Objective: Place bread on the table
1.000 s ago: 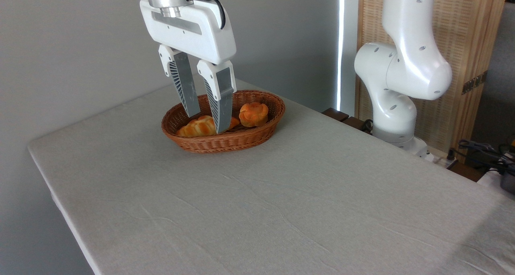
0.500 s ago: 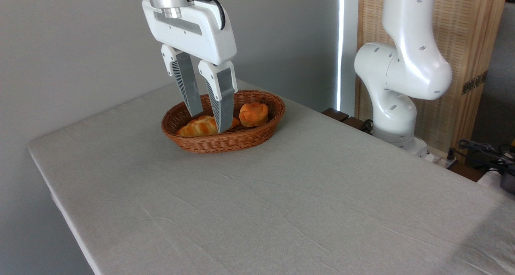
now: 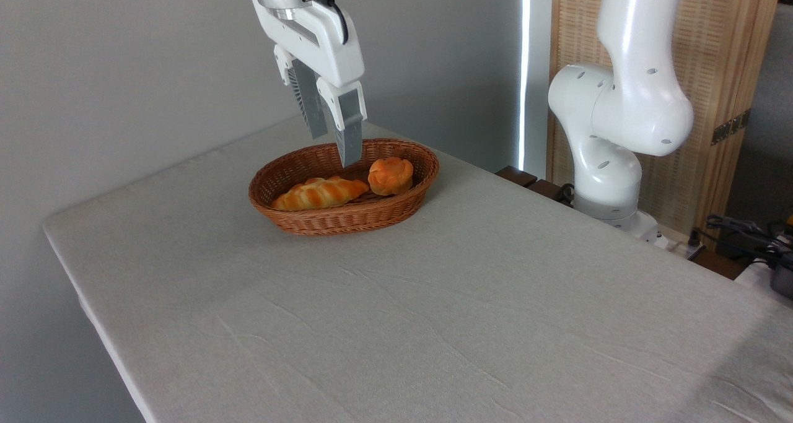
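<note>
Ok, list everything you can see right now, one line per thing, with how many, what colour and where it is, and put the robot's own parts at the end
knotted bun: one, orange-golden, right end of the basket.
braided loaf: one, golden, lying along the front of the basket, left of the bun.
wicker basket: one, brown, oval, on the far part of the table.
table: one, light grey-beige cloth, fills the foreground.
wooden slatted screen: one, light wood, back right.
cables: several, dark, right edge behind the table.
robot arm: one, white, base at the right.
tool: one, white with grey fingers, empty, above the back of the basket; fingers apart, open.
</note>
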